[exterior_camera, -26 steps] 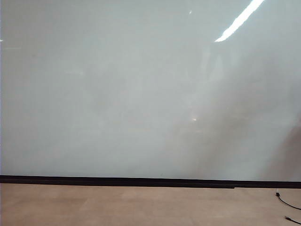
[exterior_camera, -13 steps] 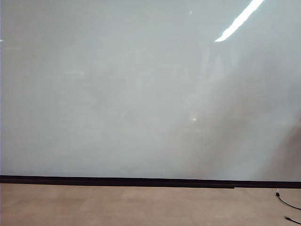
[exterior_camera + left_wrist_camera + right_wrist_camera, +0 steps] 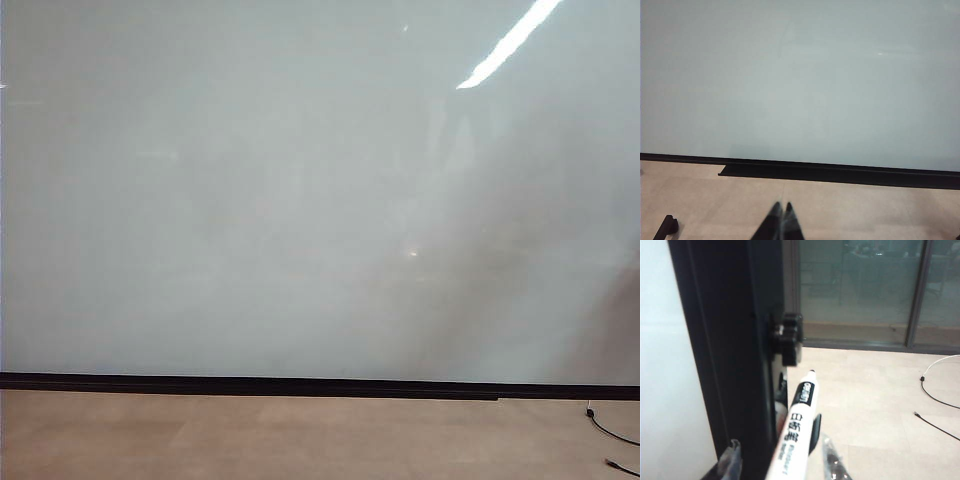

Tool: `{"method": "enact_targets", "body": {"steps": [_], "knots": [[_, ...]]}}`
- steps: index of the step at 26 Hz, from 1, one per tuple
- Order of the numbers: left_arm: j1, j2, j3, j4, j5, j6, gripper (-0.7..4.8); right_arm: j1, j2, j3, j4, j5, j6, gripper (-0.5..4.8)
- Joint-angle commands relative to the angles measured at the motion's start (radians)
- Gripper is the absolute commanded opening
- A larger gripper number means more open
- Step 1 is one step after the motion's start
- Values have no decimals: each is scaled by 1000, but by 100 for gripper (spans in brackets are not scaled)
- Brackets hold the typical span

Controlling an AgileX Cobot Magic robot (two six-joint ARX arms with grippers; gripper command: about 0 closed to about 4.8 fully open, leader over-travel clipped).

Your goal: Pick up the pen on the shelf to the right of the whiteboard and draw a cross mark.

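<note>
Pale grey-white whiteboard (image 3: 300, 200) with a thin black strip along its low edge, tan floor (image 3: 300, 435), thin black cable (image 3: 612, 432) at the far right, white pen (image 3: 792, 440) with black print and a black tip, black frame (image 3: 725, 340)

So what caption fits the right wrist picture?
Right gripper closing on the pen beside the whiteboard frame.

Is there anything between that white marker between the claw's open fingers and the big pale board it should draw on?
Nothing visible blocks it. The right gripper's open fingers are around the white black-tipped marker, not yet closed on it, beside the board's black side frame; the pale whiteboard face is bare.
</note>
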Motion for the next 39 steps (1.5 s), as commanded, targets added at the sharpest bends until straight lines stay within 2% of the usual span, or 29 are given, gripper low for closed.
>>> {"method": "enact_targets", "body": {"steps": [1, 18, 20, 24, 29, 39], "knots": [[0, 0, 3, 5, 4, 4, -5, -1, -13, 2, 19, -6, 3, 210], [0, 0, 3, 5, 4, 4, -5, -1, -12, 4, 19, 8, 3, 192], [0, 0, 3, 5, 4, 4, -4, -1, -12, 4, 19, 9, 2, 84], [0, 0, 3, 5, 4, 4, -4, -1, -12, 4, 18, 12, 1, -6], [0, 0, 3, 5, 4, 4, -4, -1, -13, 4, 19, 19, 1, -5], [0, 0, 3, 5, 4, 4, -4, -2, -44, 4, 19, 111, -19, -5]]}}
